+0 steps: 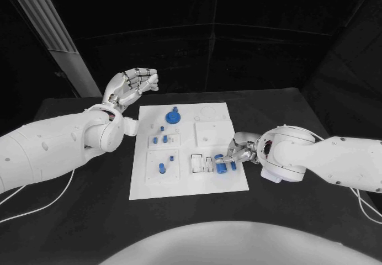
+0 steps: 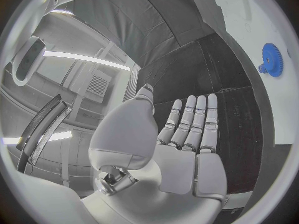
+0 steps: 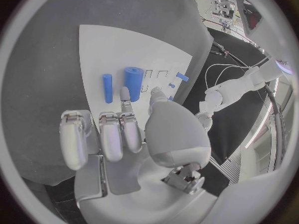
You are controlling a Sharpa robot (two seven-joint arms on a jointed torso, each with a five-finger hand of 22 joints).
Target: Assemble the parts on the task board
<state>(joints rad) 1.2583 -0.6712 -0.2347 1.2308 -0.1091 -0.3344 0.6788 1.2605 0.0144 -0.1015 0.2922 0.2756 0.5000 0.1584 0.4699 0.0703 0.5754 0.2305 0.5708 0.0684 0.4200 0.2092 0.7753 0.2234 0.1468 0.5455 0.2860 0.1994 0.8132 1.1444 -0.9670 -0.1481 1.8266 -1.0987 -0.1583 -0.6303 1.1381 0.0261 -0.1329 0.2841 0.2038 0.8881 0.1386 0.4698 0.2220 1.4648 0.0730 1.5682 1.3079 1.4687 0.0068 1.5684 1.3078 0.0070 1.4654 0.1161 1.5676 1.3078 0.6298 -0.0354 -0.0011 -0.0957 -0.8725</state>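
a: how do the right hand's fingers (image 3: 126,129) lie?

b: in the right wrist view they reach forward over the task board (image 1: 227,185), with the tips just at a thick blue cylinder (image 3: 133,83). a thinner blue peg (image 3: 107,88) lies just beside it. whether the fingers actually pinch the cylinder, i cannot tell; the tips are at it, but the contact is hidden.

a: and from the head view?

b: the right hand (image 1: 236,153) sits at the right near part of the board, over a cluster of blue parts (image 1: 221,164), beside the slotted recesses (image 1: 199,163).

a: the left hand?

b: the left hand (image 1: 133,84) is raised off the far left corner of the board, above the black table (image 1: 88,221). the left wrist view shows its fingers (image 2: 190,122) straight and side by side, palm bare, holding nothing.

a: where are the other parts?

b: a blue gear (image 1: 173,117) stands at the far middle of the board; the left wrist view catches it too. small blue pegs (image 1: 162,134) stand in a block on the left middle, and two more blue pegs stand on the near left plate. a plain white square block (image 1: 213,132) sits right of the pegs.
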